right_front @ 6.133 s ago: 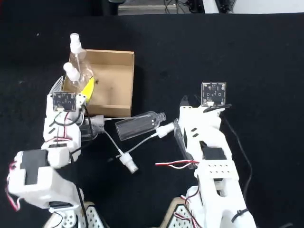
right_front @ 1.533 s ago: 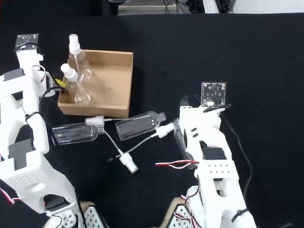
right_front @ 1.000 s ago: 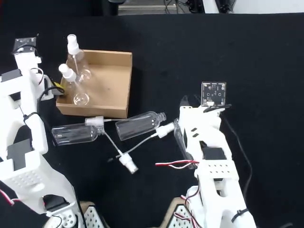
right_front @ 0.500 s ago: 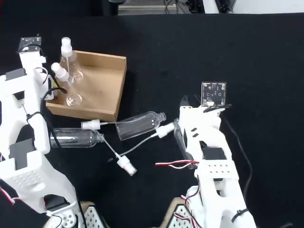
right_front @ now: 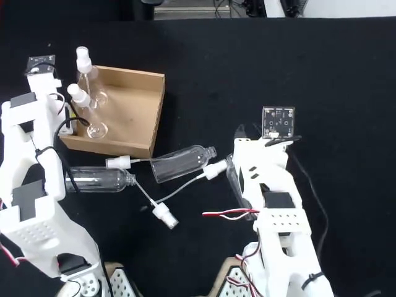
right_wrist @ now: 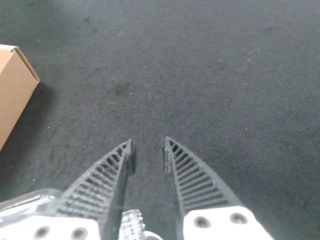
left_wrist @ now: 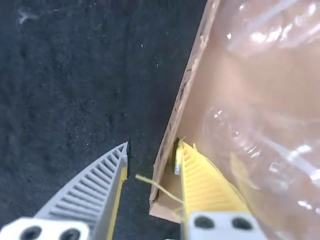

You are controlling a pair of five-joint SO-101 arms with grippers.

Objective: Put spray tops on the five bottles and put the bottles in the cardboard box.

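Observation:
The cardboard box (right_front: 133, 111) stands at the back left, turned slightly askew, with two capped bottles (right_front: 85, 74) (right_front: 83, 110) upright in its left end. My left gripper (right_front: 69, 120) (left_wrist: 150, 150) is open and straddles the box's left wall (left_wrist: 185, 100), with the yellow finger inside against it and the grey finger outside. An uncapped bottle (right_front: 99, 179) lies in front of the box. Beside it lies an uncapped bottle (right_front: 182, 162) (right_wrist: 132, 220). Three loose spray tops (right_front: 164, 215) (right_front: 215, 168) lie nearby. My right gripper (right_front: 240, 133) (right_wrist: 148, 145) is narrowly open and holds nothing.
The black table (right_front: 297, 68) stretches free to the right and behind the right arm. Thin dip tubes (right_front: 179, 189) trail from the loose spray tops between the lying bottles and the right arm's base.
The left arm swung from above the box's near-left corner out to its left side. The box then slid left and turned. The lying bottle in front of the box shifted left. The right arm stayed still.

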